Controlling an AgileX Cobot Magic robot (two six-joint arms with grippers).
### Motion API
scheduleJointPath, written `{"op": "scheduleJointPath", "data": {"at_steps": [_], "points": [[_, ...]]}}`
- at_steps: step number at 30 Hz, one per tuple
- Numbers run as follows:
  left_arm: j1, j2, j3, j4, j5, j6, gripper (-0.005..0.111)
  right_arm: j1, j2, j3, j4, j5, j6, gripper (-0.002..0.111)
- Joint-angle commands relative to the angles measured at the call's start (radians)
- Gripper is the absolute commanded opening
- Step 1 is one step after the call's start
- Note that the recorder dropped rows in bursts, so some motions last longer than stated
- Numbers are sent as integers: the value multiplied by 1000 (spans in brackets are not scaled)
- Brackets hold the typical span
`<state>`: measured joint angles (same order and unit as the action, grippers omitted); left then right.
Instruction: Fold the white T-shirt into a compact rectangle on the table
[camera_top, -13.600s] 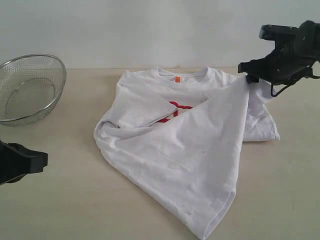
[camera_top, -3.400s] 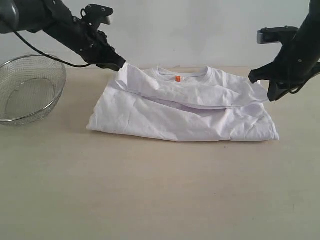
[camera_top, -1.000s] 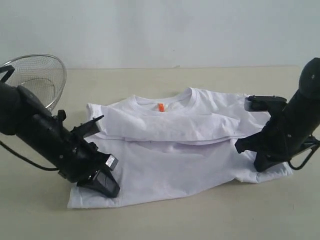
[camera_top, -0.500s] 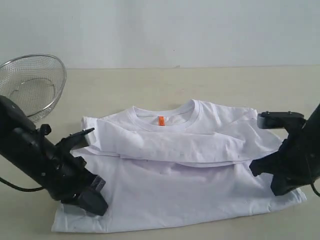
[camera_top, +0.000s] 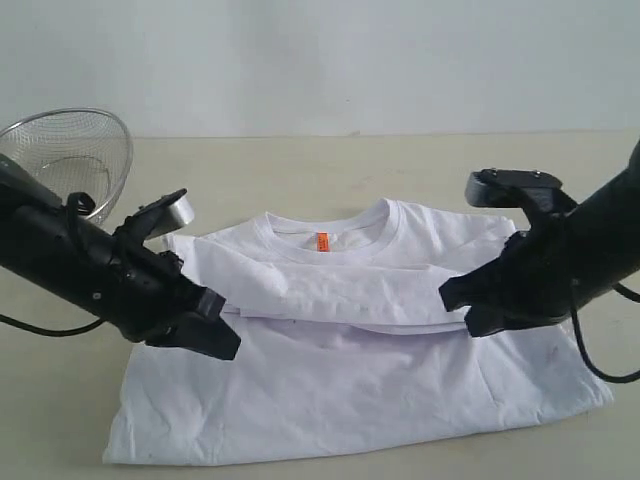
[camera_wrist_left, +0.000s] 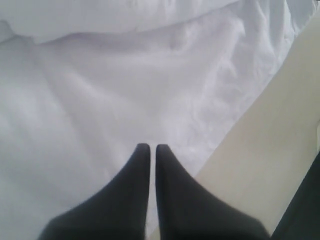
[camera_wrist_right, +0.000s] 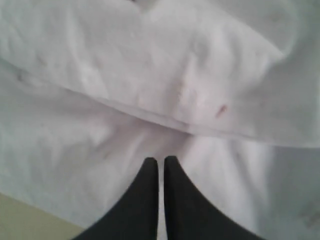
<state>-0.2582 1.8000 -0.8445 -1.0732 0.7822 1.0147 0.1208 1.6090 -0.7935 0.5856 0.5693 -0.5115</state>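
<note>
Exterior cam: sits off the near side of the table (camera_top: 300, 160), slightly raised, facing the back wall. It is at medium range: the whole white T-shirt (camera_top: 350, 390) is at centre frame, the wire basket (camera_top: 70, 150) at upper left, and an arm enters from each side.

Left wrist cam: very close, looking down past the left gripper (camera_wrist_left: 150, 150) onto shirt fabric and a strip of table.

Right wrist cam: equally close, looking past the right gripper (camera_wrist_right: 161, 162) onto the shirt's fold edge.

All three views share the shirt, and each wrist view covers its own patch of it.
</note>
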Motion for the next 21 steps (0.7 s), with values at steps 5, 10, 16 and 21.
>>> {"op": "scheduleJointPath", "data": {"at_steps": [5, 10, 16, 21], "points": [[-77, 53, -41, -19, -102, -2, 5, 59, 39, -31, 27, -54, -12, 0], [-77, 124, -42, 15, -109, -35, 5, 59, 150, -119, 27, 25, -24, 0], [-77, 170, -46, 15, -137, -35, 5, 119, 222, -126, 19, 18, -26, 0], [-77, 184, -46, 15, -141, -43, 5, 220, 246, -140, 23, -58, -19, 0]]}}
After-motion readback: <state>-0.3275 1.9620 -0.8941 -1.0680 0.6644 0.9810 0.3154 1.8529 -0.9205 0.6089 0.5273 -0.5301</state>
